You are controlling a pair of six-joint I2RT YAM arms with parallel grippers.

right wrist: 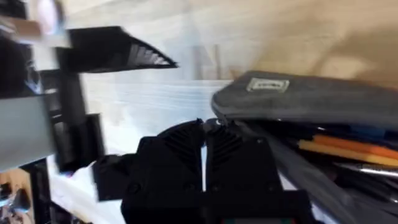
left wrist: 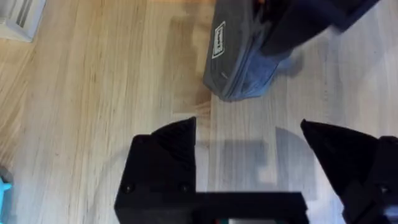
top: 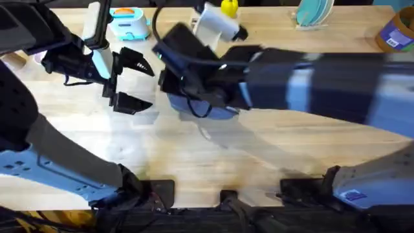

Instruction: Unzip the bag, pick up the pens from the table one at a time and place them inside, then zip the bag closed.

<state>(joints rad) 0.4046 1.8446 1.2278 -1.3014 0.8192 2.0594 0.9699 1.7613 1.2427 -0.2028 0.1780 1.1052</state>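
Observation:
The blue-grey bag [top: 208,112] lies mid-table, mostly under my right arm. In the right wrist view the bag [right wrist: 311,96] gapes open, with orange and blue pens [right wrist: 348,148] lying inside. My right gripper [right wrist: 204,146] is shut at the end of the zip opening near the label, apparently pinching the zip pull. My left gripper [top: 134,81] hangs open just left of the bag with nothing between its fingers [left wrist: 165,149]. In the left wrist view the bag's labelled end [left wrist: 239,59] lies just ahead of it.
A teal and white toy toaster [top: 127,22], a yellow object [top: 228,8], a rack of teal plates [top: 314,13] and a blue can [top: 394,33] stand along the far edge. Bare wooden table [top: 213,162] stretches in front of the bag.

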